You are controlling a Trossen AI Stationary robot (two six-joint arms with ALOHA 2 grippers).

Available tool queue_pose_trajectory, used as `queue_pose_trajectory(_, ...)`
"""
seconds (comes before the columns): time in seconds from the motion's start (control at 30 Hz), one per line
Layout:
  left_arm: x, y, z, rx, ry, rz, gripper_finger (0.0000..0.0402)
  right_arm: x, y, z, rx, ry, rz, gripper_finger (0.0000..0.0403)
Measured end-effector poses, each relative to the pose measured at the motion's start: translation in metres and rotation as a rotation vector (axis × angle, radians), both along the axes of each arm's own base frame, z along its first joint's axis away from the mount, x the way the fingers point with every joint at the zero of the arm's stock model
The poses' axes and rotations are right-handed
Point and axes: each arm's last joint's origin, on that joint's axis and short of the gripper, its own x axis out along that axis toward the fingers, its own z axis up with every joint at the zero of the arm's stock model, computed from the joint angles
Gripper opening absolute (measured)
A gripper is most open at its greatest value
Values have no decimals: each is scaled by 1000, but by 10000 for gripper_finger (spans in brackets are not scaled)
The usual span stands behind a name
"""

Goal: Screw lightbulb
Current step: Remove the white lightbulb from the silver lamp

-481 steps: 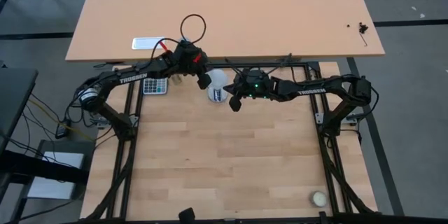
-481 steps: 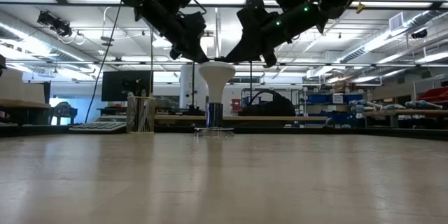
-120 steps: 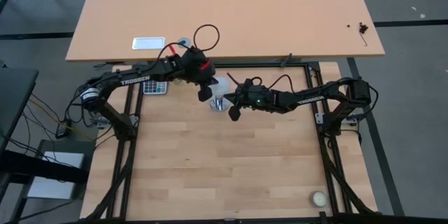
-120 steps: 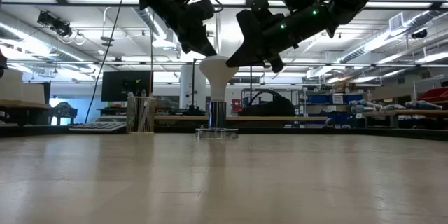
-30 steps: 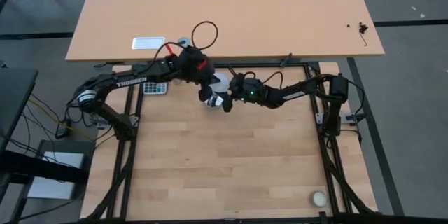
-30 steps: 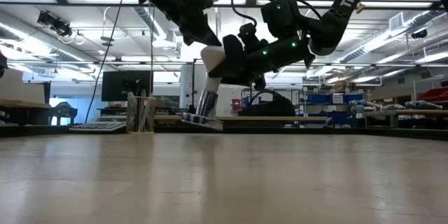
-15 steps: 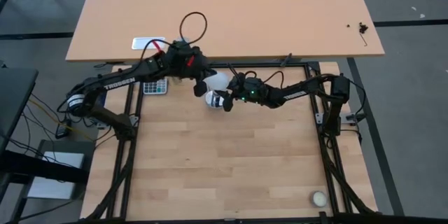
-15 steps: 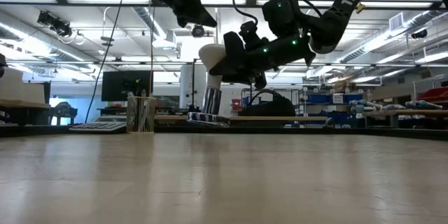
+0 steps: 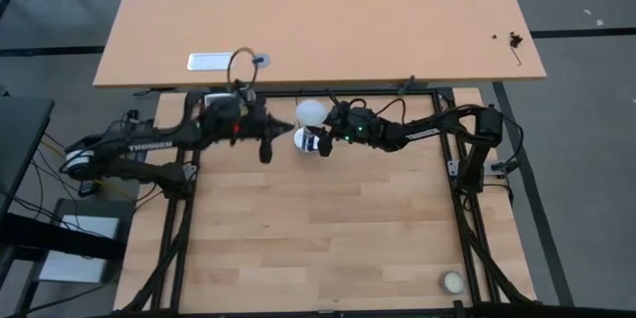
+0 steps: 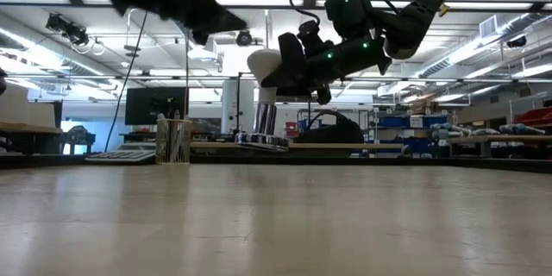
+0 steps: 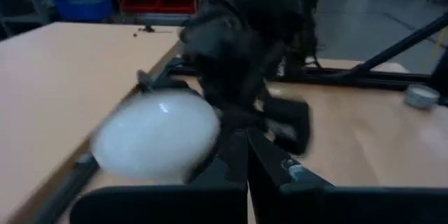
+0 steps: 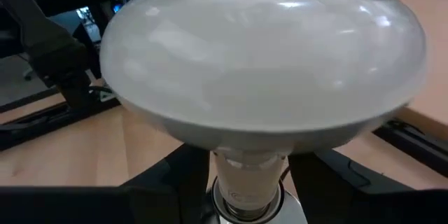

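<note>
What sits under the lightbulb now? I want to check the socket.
Under the lightbulb its neck runs down to a cylindrical socket on a round base. The right gripper holds the neck; the thread joint is hidden.

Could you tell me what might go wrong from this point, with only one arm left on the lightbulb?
1. The right gripper alone holds the lightbulb by its neck, tilted; the socket is lifted off the table, so the assembly may tip or drop.
2. The shut left gripper sits close beside the bulb; a swing back could knock it.
</note>
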Motion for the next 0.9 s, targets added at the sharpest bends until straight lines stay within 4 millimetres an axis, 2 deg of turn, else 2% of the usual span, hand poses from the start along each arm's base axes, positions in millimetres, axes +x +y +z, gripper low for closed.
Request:
queue_pose_trajectory(0.17,-12,-21,-58,-72,-2,59,0,2,7,0,21,-6,10,192)
queue_pose_trajectory(0.33,-19,-27,-103,-136,54,189,0,5,19,0,16,-6,21,192)
queue_pose_trajectory(0.57,-9,-30,-137,-192,127,197,0,9,32,-2,16,-8,13,192)
queue_pose_trajectory(0.9,13,-28,-169,-230,211,201,0,16,46,-25,25,49,14,192)
